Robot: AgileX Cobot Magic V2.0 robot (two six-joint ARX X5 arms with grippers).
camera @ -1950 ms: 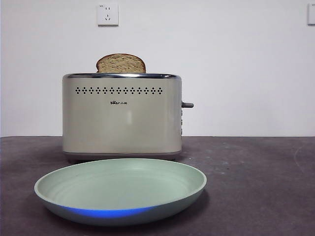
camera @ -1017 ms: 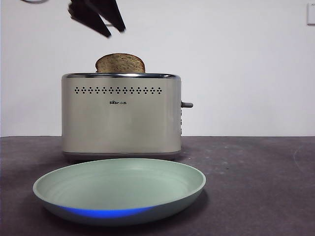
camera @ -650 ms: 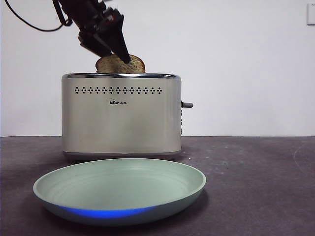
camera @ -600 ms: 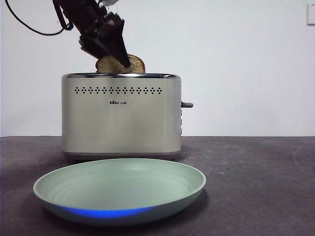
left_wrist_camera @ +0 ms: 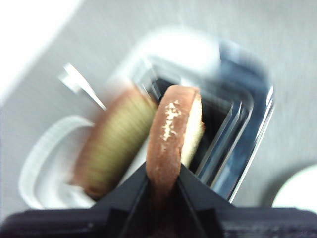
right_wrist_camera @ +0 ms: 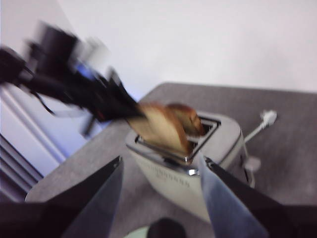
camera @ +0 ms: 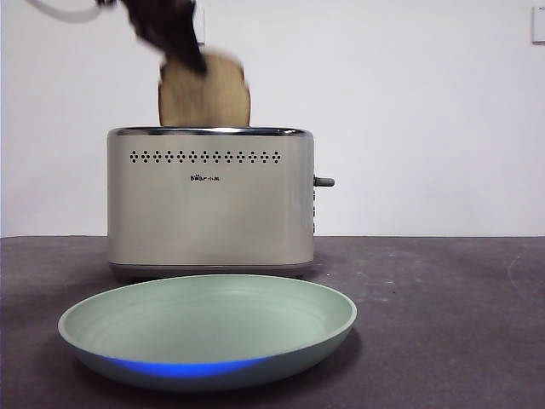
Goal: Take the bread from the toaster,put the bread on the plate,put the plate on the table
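- Left claw [left_wrist_camera: 162, 186] of mine is pinched on the bread [left_wrist_camera: 173, 136], gripping its brown crust edge between both jaws; in the front view that claw [camera: 192, 61] sits at the slice's upper left.
- Bread [camera: 204, 92] is partly drawn up out of the toaster [camera: 211, 200], its lower edge hidden behind the chrome rim, so I cannot tell whether it is clear of the slot.
- A second slice [left_wrist_camera: 114, 141] stands in the other slot just beside mine; both are blurred.
- To do this lift well, I judge I should pull straight up along the slot until the bottom crust is above the rim, and only then swing toward the near side; tilting early could scrape the slice on the slot wall or nudge its neighbour.
- My grip is on one corner only, so I would move gently to keep the slice from pivoting or tearing.
- My plate [camera: 207, 328] waits on the tabletop [camera: 443, 315], near side of the toaster, bare and ready.
- Right claw [right_wrist_camera: 161, 183] waits half open, well back from the toaster [right_wrist_camera: 193, 163], holding nothing.
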